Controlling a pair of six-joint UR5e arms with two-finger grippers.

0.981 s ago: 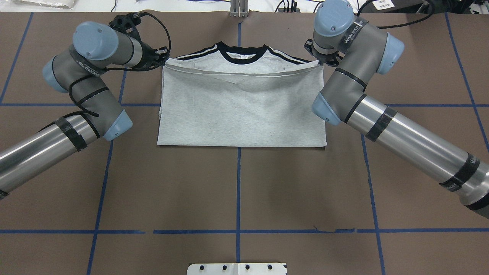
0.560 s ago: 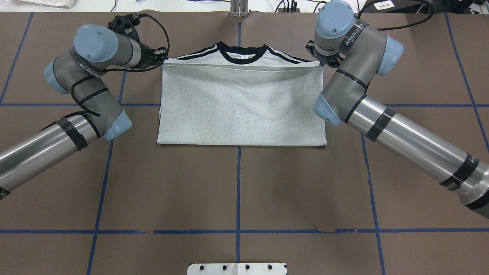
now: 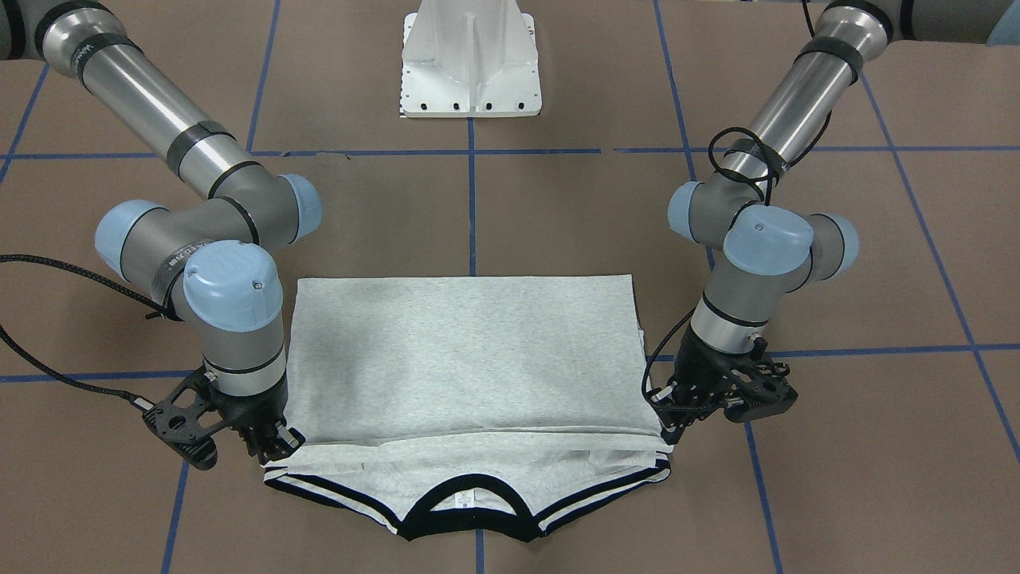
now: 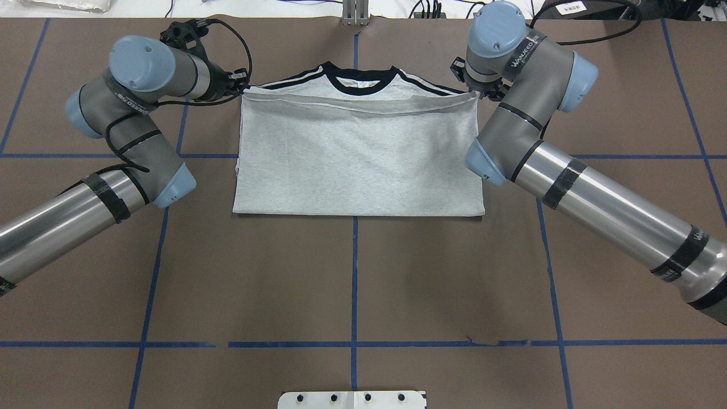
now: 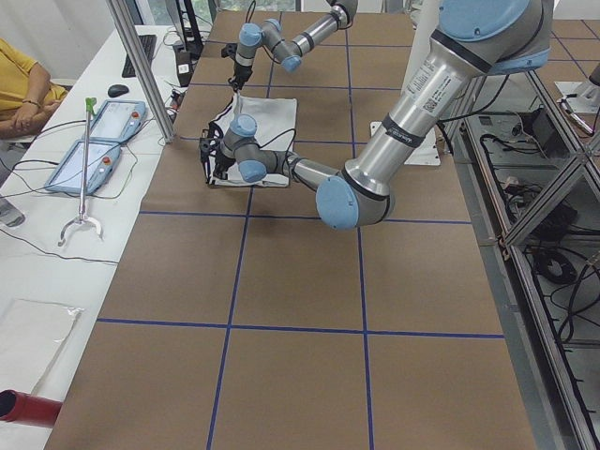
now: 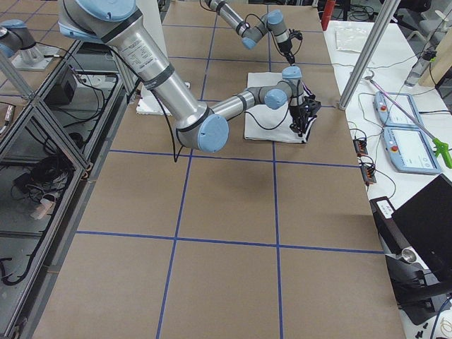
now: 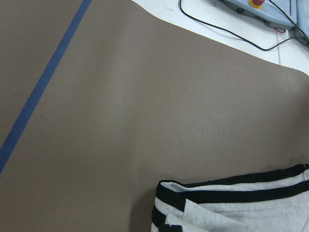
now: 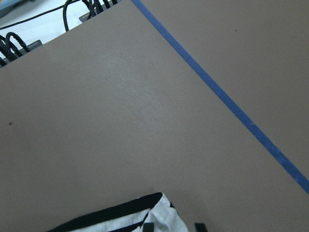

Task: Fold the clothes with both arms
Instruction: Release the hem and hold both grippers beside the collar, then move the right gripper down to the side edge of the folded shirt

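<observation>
- Left pincer [image 3: 666,424]: tips sit at the folded hem's corner, the 10 o'clock corner of the T-shirt [image 4: 358,165] in the overhead view. Can't tell if it is clamped on cloth or let go.
- Right pincer [image 3: 277,443]: same pose at the 2 o'clock corner. It is opening to let go of the cloth.
- T-shirt: on the counter [image 4: 352,284], with its folded hem still held up off it, at 12 o'clock from the counter's centre. The lower half is folded over the upper, plain grey side up.
- Folded edge stops just short of the black collar [image 4: 360,86], which points to 12. Striped shoulders show just past that edge.
- Left arm [image 4: 57,221] comes in from 8 o'clock and right arm [image 4: 613,216] from 4 o'clock, both wrists turned down.
- White pedestal [image 3: 470,72] is at 6 o'clock, well apart from the shirt.
</observation>
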